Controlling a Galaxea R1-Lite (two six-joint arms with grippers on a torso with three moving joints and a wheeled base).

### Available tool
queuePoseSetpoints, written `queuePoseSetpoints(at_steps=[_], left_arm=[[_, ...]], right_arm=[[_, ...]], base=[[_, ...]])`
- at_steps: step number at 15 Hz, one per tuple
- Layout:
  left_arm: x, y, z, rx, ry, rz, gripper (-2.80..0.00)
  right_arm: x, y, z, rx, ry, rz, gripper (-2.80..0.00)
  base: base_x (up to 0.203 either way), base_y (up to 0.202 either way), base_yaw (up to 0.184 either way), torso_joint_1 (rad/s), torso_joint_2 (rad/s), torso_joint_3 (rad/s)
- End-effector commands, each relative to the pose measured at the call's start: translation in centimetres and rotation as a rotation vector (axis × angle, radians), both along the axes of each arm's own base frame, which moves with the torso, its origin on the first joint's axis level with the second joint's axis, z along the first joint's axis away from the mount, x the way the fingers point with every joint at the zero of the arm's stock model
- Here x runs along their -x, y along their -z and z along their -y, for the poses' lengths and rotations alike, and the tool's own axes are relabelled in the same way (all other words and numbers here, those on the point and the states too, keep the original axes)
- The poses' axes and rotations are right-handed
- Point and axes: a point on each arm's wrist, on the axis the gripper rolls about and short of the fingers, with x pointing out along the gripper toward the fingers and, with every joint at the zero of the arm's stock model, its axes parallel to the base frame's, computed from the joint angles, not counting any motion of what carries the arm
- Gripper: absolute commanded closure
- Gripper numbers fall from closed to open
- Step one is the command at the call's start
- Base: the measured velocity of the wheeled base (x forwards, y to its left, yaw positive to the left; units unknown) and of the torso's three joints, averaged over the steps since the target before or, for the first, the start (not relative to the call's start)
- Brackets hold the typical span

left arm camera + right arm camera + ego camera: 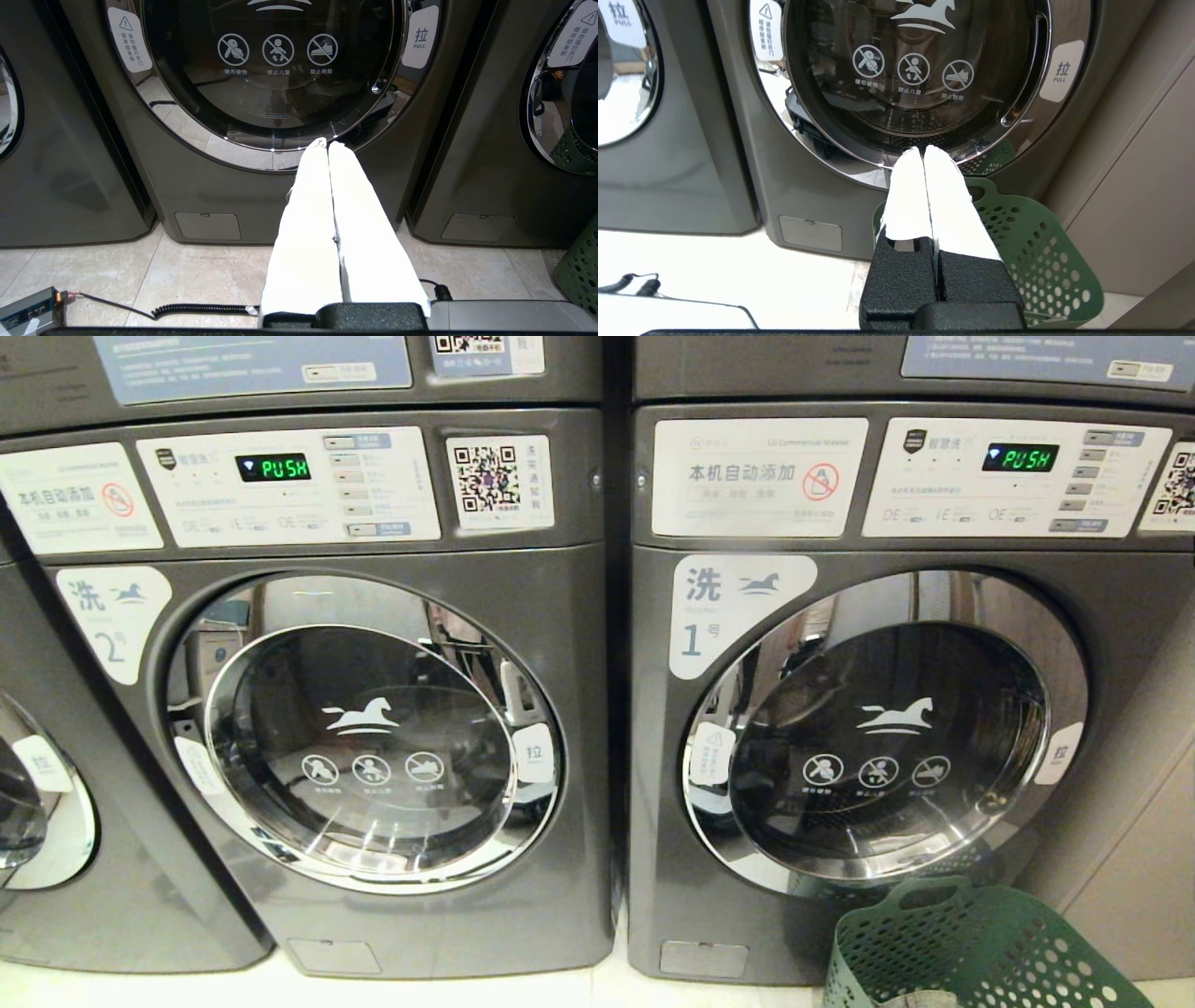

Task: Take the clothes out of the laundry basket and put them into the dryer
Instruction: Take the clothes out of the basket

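Two grey front-loading machines stand side by side, their round doors (pixel 887 747) (pixel 364 737) both shut; which one is the dryer I cannot tell. The green perforated laundry basket (pixel 990 943) sits on the floor before the right machine, marked 1. A bit of pale fabric (pixel 901 999) from the clothes shows inside it. Neither arm appears in the head view. My right gripper (pixel 922 149) is shut and empty, its white-wrapped fingers over the basket (pixel 1041 242) and pointing at the door (pixel 915 70). My left gripper (pixel 327 142) is shut and empty, low before the machine marked 2 (pixel 275 60).
A third machine (pixel 37 803) stands at the far left. A beige panel (pixel 1139 859) closes the right side beyond the basket. On the tiled floor near the left arm lie a coiled black cable (pixel 201 309) and a small grey box (pixel 28 315).
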Motion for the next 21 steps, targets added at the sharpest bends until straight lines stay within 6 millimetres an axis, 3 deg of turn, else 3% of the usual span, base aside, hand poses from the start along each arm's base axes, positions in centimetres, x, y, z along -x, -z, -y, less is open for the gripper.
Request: queuePoseSetpoints(at_steps=[1,3,7,11,21], left_arm=[[0.01,0.01,0.00,0.000,-0.001,0.001,0.00],[0.01,0.01,0.00,0.000,-0.001,0.001,0.00],[0.01,0.02,0.00,-0.003,0.002,0.001,0.00],[-0.01,0.10,0.01,-0.015,0.003,-0.002,0.00],[0.01,0.03,0.00,-0.014,0.002,0.000,0.00]], right_arm=[[0.00,0.00,0.01,-0.013,0.002,0.000,0.00],[0.00,-0.05,0.06,-0.118,0.026,0.003,0.00],[0.00,-0.02,0.05,-0.043,0.021,0.001,0.00],[0.00,-0.06,0.07,-0.115,0.029,0.004,0.00],[0.00,-0.08,0.06,-0.110,0.029,0.006,0.00]], base=[[0.000,0.000,0.000,0.000,0.00,0.000],[0.000,0.000,0.000,0.000,0.00,0.000],[0.000,0.000,0.000,0.000,0.00,0.000],[0.000,0.000,0.000,0.000,0.00,0.000],[0.000,0.000,0.000,0.000,0.00,0.000]])
